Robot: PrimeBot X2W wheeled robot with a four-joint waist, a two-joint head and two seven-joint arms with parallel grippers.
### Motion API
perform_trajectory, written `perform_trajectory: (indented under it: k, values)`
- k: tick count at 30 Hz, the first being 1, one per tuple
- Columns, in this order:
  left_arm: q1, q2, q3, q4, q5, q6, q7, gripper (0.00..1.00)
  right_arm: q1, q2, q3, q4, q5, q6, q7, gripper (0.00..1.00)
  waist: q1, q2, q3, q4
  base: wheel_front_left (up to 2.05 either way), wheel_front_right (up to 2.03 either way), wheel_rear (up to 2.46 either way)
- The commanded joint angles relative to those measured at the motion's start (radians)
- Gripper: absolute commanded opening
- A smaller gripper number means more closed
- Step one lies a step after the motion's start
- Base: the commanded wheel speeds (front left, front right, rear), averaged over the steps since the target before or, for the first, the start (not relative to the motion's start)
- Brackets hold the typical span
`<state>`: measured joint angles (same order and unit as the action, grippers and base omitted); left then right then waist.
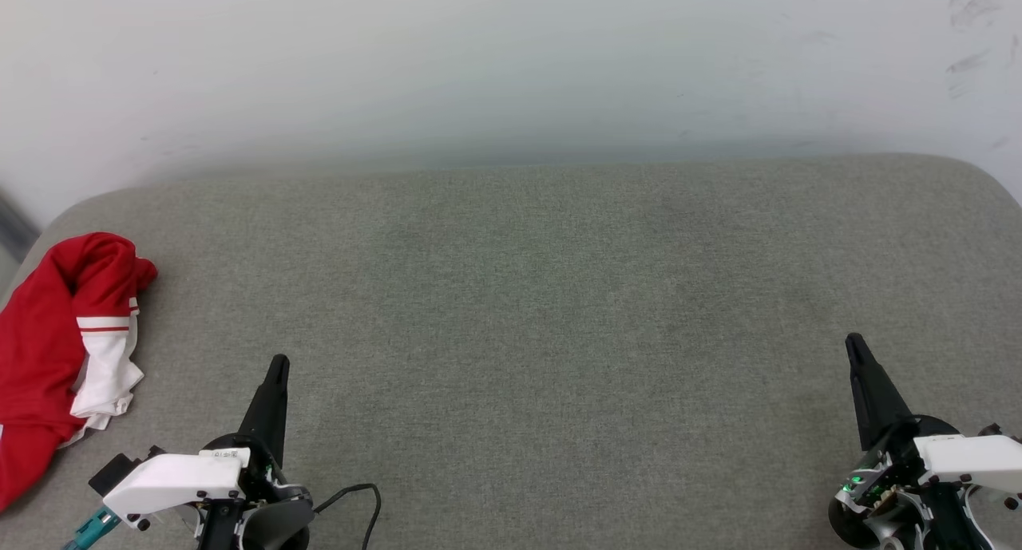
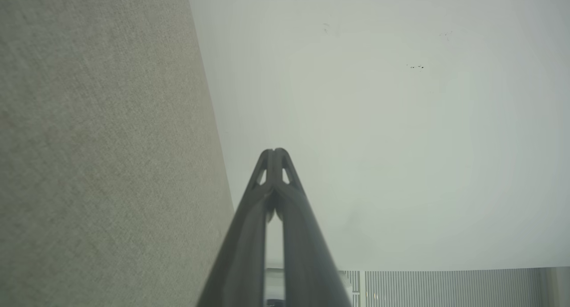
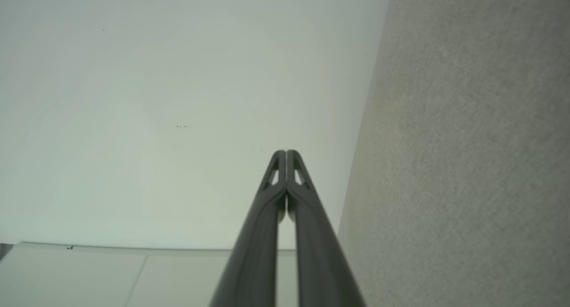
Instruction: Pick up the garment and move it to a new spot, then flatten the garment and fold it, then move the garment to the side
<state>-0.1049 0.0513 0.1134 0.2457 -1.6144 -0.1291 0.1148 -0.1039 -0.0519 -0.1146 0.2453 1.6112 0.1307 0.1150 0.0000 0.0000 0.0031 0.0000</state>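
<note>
Pointing up the frame from the lower left of the head view, the left gripper (image 1: 278, 365) is pressing its two dark fingers together into a single tapering point, with nothing between them. In the left wrist view the same fingers are meeting tip to tip, with only a thin slit showing lower down. The right gripper (image 1: 854, 344) is sitting at the lower right of the head view, and its fingers are likewise closing on each other and holding nothing; in the right wrist view they are touching at the tips.

A thin black cable (image 1: 369, 498) is looping out just right of the left gripper's white housing. Both grippers are hovering over a grey fabric surface (image 1: 559, 318), which is spreading across the middle and lower frame. A pale wall (image 1: 479, 55) is running along the top, scuffed at the upper right.

The garment (image 1: 36, 350) is lying crumpled at the far left edge of the frame, on the left edge of the grey surface, and is running out of the frame there. It is showing red cloth with a white sleeve (image 1: 104, 366) banded in red stripes. It is lying left of the left gripper, near it but apart, and well apart from the right gripper.
</note>
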Motion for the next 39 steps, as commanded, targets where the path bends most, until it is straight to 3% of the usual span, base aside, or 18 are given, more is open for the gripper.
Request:
perform_trajectory:
  k: [1,22,23,39]
  values:
    - [-0.009,-0.001,0.003,0.001,0.005,-0.003,0.003,0.00,-0.010,0.004,0.000,0.000,0.003,0.000,0.001,0.00,0.0000,0.0000,0.000,0.000,0.00,0.00,0.00]
    - [-0.009,-0.001,0.003,0.001,0.005,-0.003,0.003,0.00,-0.010,0.004,0.000,0.000,0.003,0.000,0.001,0.00,0.0000,0.0000,0.000,0.000,0.00,0.00,0.00]
    - [0.000,0.000,0.000,0.000,0.000,0.000,0.000,1.00,0.000,0.000,0.000,0.000,0.000,0.000,0.000,1.00,0.0000,0.0000,0.000,0.000,0.00,0.00,0.00]
    - [0.055,-0.004,-0.020,-0.003,0.048,0.001,-0.062,1.00,0.046,0.001,0.027,0.009,-0.065,0.000,-0.062,1.00,0.0000,0.0000,0.002,-0.001,0.00,0.00,0.00]
